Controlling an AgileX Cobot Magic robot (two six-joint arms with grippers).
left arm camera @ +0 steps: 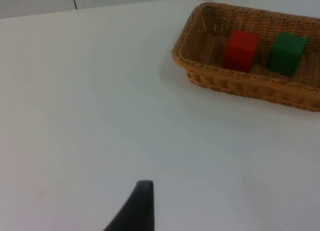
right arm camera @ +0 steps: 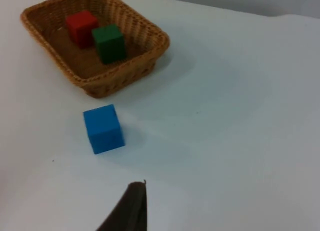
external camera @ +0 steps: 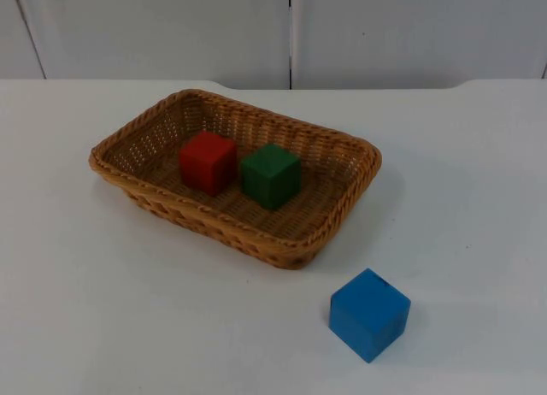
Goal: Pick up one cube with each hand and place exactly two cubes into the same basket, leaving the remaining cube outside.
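My left gripper (left arm camera: 137, 211) and right gripper (right arm camera: 131, 211) hung above the white table (external camera: 102, 327), away from the basket (external camera: 342, 209); I cannot tell how wide either stood. The red cube (external camera: 208, 161) and green cube (external camera: 270, 174) sat side by side inside the basket. The blue cube (external camera: 369, 314) rested outside on the table, near the basket's corner.

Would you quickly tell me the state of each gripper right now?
Left gripper: cannot be told; it holds nothing and waits over bare table away from the basket.
Right gripper: cannot be told; it holds nothing, near the blue cube.
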